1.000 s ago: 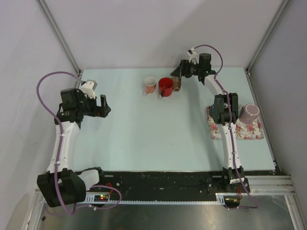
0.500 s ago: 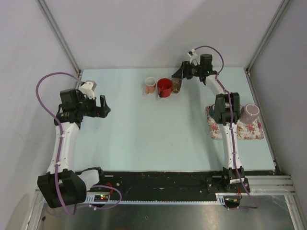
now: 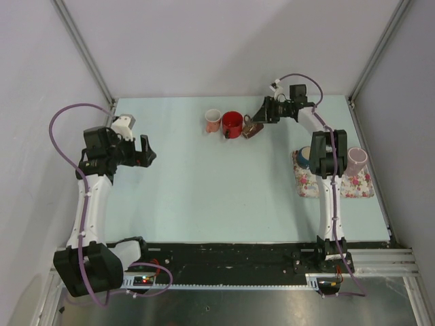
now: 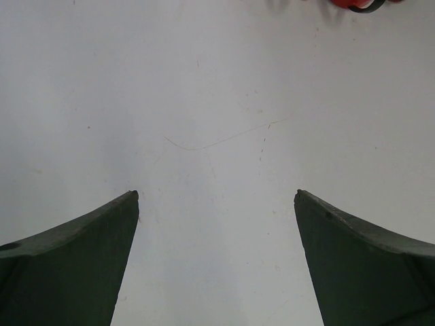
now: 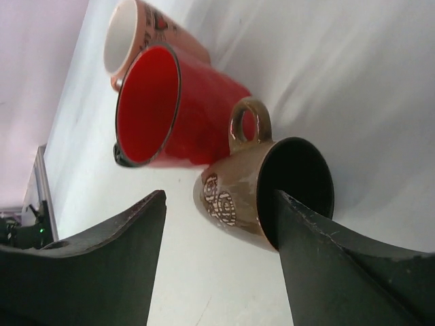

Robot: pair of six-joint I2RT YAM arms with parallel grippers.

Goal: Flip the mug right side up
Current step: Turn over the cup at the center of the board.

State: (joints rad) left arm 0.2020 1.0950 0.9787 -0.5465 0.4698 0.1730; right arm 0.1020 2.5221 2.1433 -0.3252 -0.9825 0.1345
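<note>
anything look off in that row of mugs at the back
Yes: the brown mug, rightmost beside the red mug, is tipped over, its mouth facing the open right gripper. The red one and the pink mug stand upright.

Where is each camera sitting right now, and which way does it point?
Top external: above and behind the bases, looking down on the table; both arms show, left gripper, right gripper.
Left wrist: on the left arm, facing bare table; its two open fingers frame the view.
Right wrist: on the right arm, facing the tilted brown mug between its fingers.
Shared: top and right wrist both show the brown mug, red mug and pink mug.
</note>
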